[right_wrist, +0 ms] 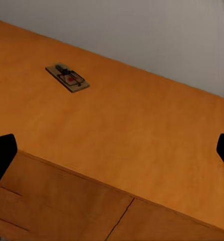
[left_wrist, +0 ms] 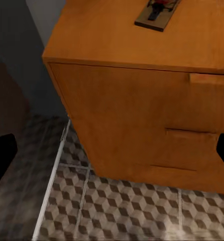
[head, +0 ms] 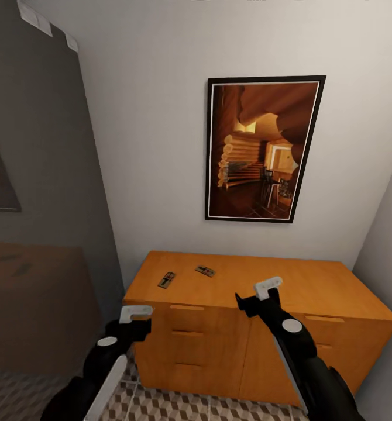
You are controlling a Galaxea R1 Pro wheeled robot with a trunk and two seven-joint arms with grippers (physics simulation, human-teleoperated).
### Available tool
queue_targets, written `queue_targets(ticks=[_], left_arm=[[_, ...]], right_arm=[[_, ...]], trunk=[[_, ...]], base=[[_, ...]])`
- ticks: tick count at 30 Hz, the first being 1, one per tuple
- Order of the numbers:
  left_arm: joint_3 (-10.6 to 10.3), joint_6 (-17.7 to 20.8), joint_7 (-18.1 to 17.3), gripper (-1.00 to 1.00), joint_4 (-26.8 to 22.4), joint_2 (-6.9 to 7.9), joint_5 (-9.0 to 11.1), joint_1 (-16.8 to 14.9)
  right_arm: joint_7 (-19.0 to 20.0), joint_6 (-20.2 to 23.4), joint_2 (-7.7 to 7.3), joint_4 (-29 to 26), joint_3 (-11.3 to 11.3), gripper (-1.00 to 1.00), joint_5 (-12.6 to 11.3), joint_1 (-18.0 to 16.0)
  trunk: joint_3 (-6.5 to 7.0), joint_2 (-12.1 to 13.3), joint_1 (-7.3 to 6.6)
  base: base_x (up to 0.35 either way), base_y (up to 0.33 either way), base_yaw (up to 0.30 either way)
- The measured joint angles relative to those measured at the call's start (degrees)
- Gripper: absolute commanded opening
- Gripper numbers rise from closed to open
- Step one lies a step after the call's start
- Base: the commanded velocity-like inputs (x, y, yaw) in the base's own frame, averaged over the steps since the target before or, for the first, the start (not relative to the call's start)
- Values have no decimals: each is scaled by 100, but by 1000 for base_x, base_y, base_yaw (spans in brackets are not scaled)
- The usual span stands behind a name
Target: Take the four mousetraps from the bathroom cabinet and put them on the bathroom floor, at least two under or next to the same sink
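Both grippers are spread wide with nothing between the fingers: left gripper (head: 136,314) by the cabinet (head: 313,286) corner, right gripper (head: 265,290) over its top. Two mousetraps (head: 167,280) (head: 205,271) lie flat on the tabletop; no readable writing. Left wrist view catches the cube-pattern bathroom floor (left_wrist: 142,208), with one trap cut off.

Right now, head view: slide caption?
Both open grippers hover before the cabinet, two mousetraps on top.
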Motion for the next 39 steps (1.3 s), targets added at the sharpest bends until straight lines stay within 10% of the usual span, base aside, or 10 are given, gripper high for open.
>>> queue_targets(ticks=[12, 16, 22, 39], left_arm=[[17, 878, 44, 100, -35, -913, -531, -1254], [13, 1017, 19, 100, 1212, -1213, -561, -2015], [18, 581, -105, 100, 2567, -1302, -554, -2460], [-114, 332, -660, 100, 2796, -1251, -552, -2525]], right_arm=[[78, 1009, 42, 94, 15, 100, -57, -1428], [81, 988, 72, 1613, 22, 100, -47, -2235], [85, 960, 89, 2697, 267, 100, -10, -2782], [610, 957, 34, 3099, 1209, 100, -34, -2866]], trunk=[[0, 0, 0], [0, 4, 2], [0, 0, 0], [0, 0, 0]], base=[[0, 0, 0], [0, 0, 0], [0, 0, 0], [0, 0, 0]])
